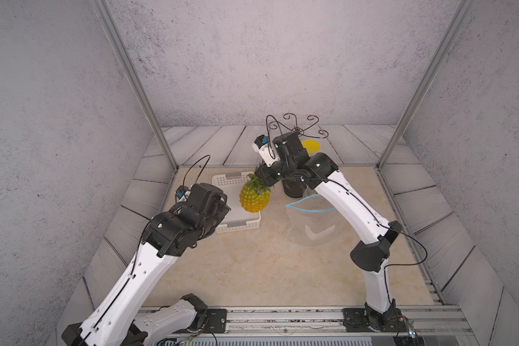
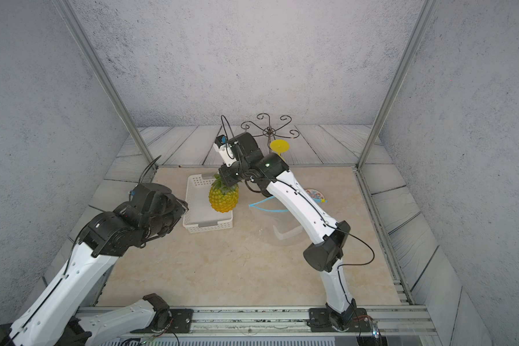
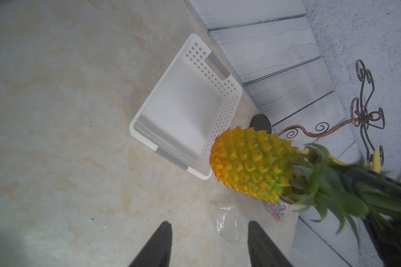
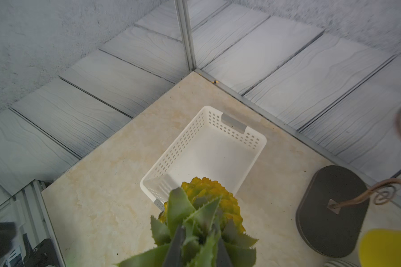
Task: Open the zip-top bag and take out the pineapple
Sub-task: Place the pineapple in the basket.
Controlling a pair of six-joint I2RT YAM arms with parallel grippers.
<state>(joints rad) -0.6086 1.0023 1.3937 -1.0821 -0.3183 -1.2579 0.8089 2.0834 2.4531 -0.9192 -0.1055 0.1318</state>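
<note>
- Surface (image 1: 252,269): there is bare room in front of the basket and the bag. In my judgement this is the safest place to set the fruit down, since nothing stands there to be struck.
- zip-top bag (image 1: 309,227): lies slack on the surface beneath the right arm (image 1: 342,197). Its blue zip strip (image 1: 309,208) is parted into a loop, so the mouth is open and nothing is inside. Opening appears complete.
- White basket (image 1: 237,229): empty, just beside the bag, on the left arm's side.
- pineapple (image 1: 254,199): out of the bag and hanging roughly upright by its crown. In both top views it overlaps the basket corner nearest the bag. Whether its base touches the rim cannot be told.
- Step in hand, as judged: carry and set down.
  - Lower it straight and slowly so the body does not swing.
  - Keep it clear of the basket wall and the dark stand base (image 4: 329,212).
  - Let go only once the base bears weight, since a tall fruit may topple.
- Right jaws: clenched on the green crown leaves (image 4: 195,222), the narrow fingers buried among them. The leaves are a soft, slippery hold.
- Left jaws: spread apart in the left wrist view, with nothing between them and touching nothing, high over the surface beside the basket.
</note>
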